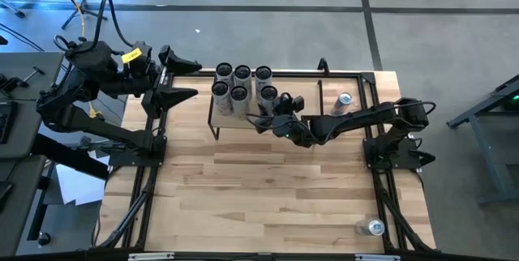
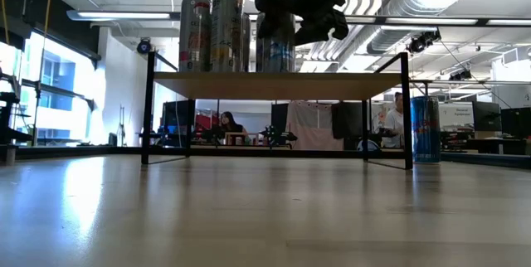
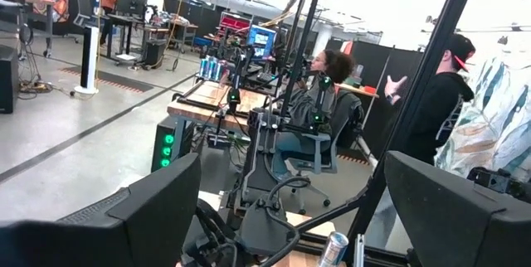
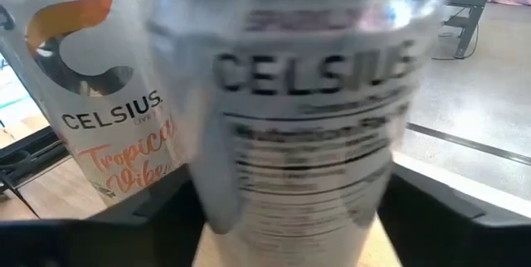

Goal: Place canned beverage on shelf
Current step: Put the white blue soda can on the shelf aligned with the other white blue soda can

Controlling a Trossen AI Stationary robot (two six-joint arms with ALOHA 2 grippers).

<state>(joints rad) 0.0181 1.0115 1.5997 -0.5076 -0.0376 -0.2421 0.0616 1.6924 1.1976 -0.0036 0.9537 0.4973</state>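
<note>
Room first: the shelf (image 1: pixel 306 91) sits at the back of the table (image 1: pixel 268 196), and all its cans are bunched on its left part. The right stretch of the wood top is bare, though the right arm reaches across just above it. The front half of the table is open wood, with black rails down both side edges.

Count from the high view: six cans on the shelf in two rough rows of three, plus two off it. One is a blue can (image 1: pixel 345 100) standing on the table just past the shelf's right legs, the other a loose can (image 1: pixel 375 227) down at the front right corner. So eight in all.

The right gripper (image 1: pixel 276 105) is at the right end of the front row, over the end can (image 1: pixel 268 95). That can stands on the shelf top near the front edge, a little apart from its neighbour in the row. In the right wrist view it fills the frame dead centre, with an orange-lettered can right beside it, but whether the jaws are actually pinching it I can't tell.

The left gripper (image 1: pixel 185 79) waits at the table's back left edge, just beside the shelf's left end, jaws spread wide and holding nothing
</note>
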